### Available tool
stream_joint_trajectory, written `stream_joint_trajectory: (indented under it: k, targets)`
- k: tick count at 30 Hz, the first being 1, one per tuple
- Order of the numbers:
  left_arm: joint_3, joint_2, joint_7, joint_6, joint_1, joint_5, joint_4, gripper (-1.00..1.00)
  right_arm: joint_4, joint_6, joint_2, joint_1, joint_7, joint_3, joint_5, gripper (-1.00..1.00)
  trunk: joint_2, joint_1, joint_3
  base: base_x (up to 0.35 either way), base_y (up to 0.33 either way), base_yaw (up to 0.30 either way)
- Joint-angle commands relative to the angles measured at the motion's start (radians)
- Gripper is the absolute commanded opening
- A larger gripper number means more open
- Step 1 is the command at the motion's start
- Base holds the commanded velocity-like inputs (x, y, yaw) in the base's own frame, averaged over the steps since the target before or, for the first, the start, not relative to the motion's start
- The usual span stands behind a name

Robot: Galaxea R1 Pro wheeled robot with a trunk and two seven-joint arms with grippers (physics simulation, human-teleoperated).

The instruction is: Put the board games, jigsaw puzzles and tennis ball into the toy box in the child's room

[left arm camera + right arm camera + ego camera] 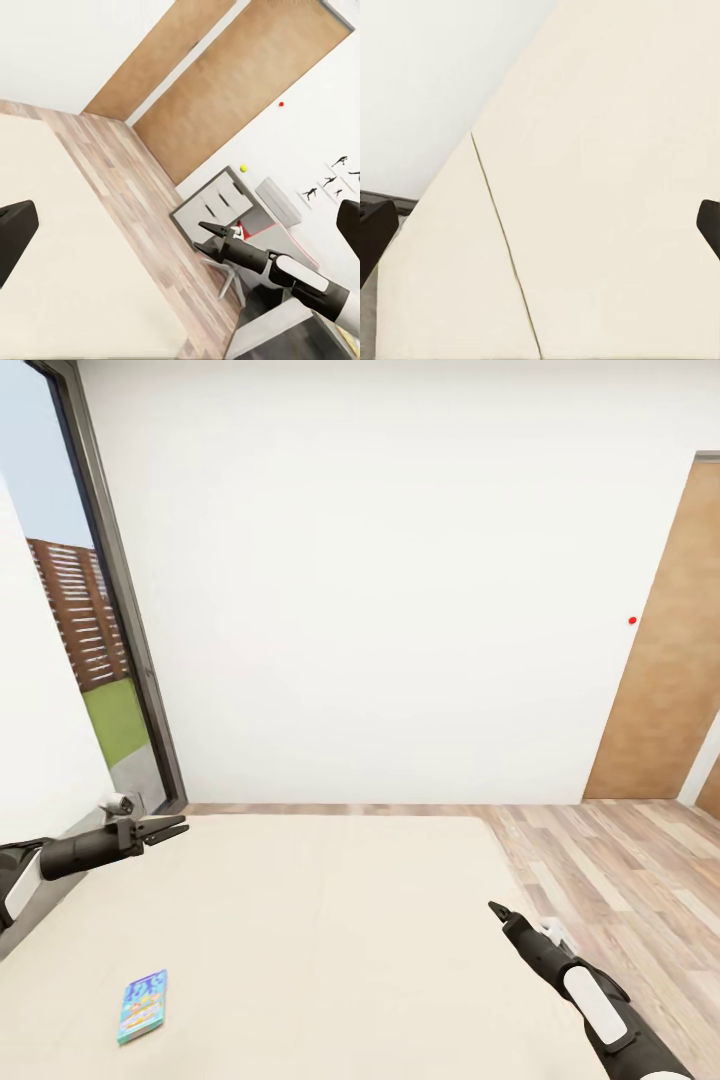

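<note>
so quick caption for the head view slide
Both open grippers, left and right, over the bed with a board game.

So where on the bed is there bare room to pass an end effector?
The bed is bare between the left end effector and the right end effector. The one thing on it is the board game, near the left front.

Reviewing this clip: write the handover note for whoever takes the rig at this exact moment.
Left gripper: open, empty, above the bed near the window.
Right gripper: jaw state unclear in the head view; the right wrist view shows its fingers wide apart with nothing between them.
One board game, a flat blue box, lies on the bed nearer the left arm.
The left wrist view shows the tennis ball and toy box on the desk with drawers across the room.
Done: nothing visibly packed.
Left: grab this game, find the rest, load the box.
</note>
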Motion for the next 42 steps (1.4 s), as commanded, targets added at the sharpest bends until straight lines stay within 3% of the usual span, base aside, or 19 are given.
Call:
stream_joint_trajectory:
  k: [1,42]
  targets:
    - [0.0,0.0,-0.003,0.011,0.0,0.002,0.0,1.0,0.0,0.007,0.0,0.0,0.003,-0.004,-0.005,1.0,-0.001,0.0,0.0,0.0,0.282,0.0]
    - [-0.001,-0.001,0.0,0.011,0.0,0.002,0.0,1.0,0.0,0.007,0.001,0.0,0.002,-0.002,-0.005,1.0,-0.001,0.0,0.0,0.0,0.282,0.0]
